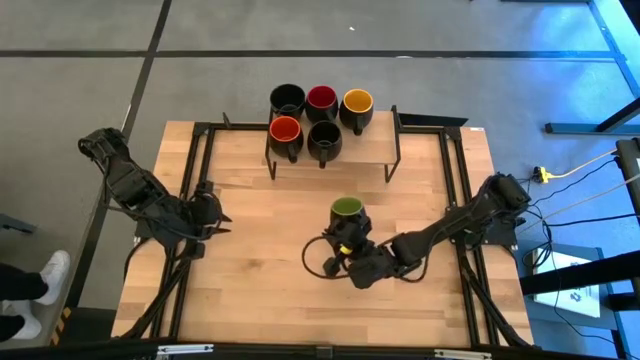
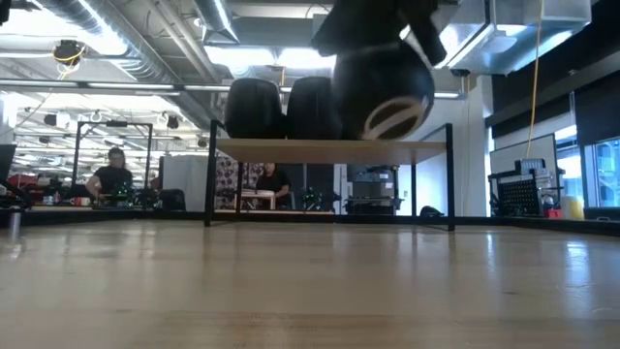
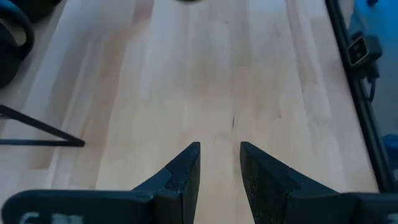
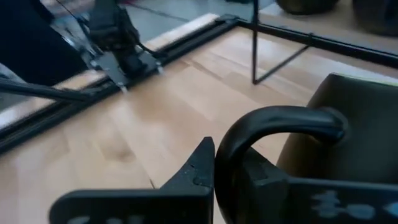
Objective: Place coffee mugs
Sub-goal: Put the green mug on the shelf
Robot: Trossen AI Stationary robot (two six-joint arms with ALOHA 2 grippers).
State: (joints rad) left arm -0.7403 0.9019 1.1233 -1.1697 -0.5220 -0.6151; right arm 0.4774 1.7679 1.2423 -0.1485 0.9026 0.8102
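**Green mug in the air, hung by its handle alone**

The biggest risk is at the raised shelf (image 1: 375, 150) along the table's (image 1: 260, 300) far edge: five coffee mugs (image 1: 322, 118) already crowd its left and middle, so the only bare stretch is at its right end. A mug brought in too low could strike the shelf's edge; one set down too near the yellow mug (image 1: 356, 106) could knock it.

Next, the hold itself. The right gripper (image 4: 229, 169) is clamped only on the curved handle, with the body hanging off to one side, so the green mug (image 1: 347, 215) may swing or twist in the jaws on a quick move.

The right arm reaches in from the table's right edge to mid-table, carrying the green mug clear of the wood, as the low view shows. The left gripper (image 3: 220, 167) waits near the left edge, fingers apart and holding nothing.
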